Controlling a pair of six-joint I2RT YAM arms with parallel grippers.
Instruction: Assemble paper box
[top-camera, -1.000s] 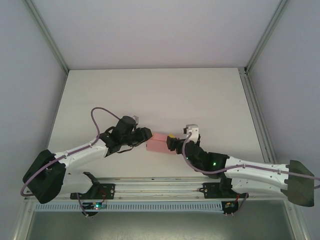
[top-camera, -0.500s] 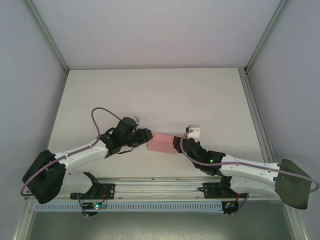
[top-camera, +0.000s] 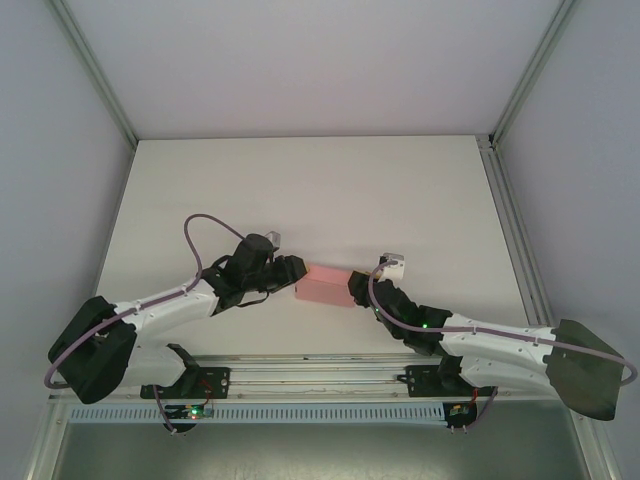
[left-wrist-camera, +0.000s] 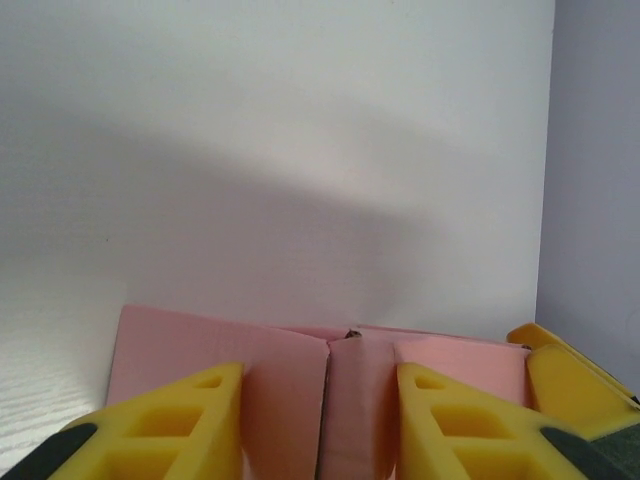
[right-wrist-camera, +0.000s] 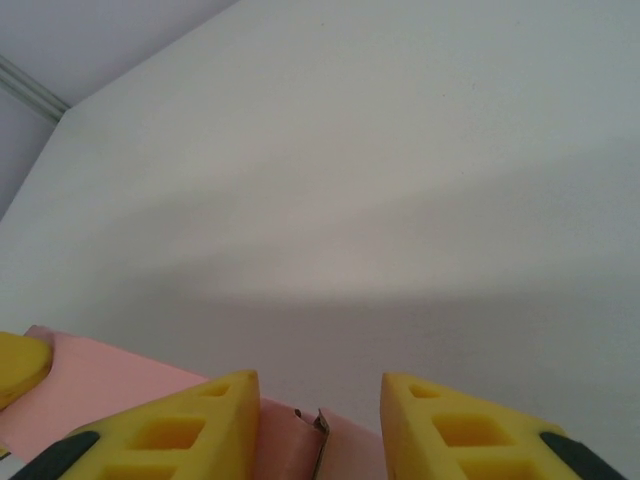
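Observation:
The paper box is a small pink folded box held up above the white table between my two arms. My left gripper is shut on its left end. In the left wrist view the yellow fingers press both sides of the paper box, and a flap seam runs down the end face between them. My right gripper is shut on the right end. In the right wrist view the pink end with its flap edges sits between the fingers.
Grey enclosure walls and aluminium rails border the table on three sides. The arms' mounting rail runs along the near edge. White table surface stretches behind the box.
My right gripper has gone from wide open to shut on the box's right end, moving in slightly. The left gripper has kept its hold; the box has barely shifted.

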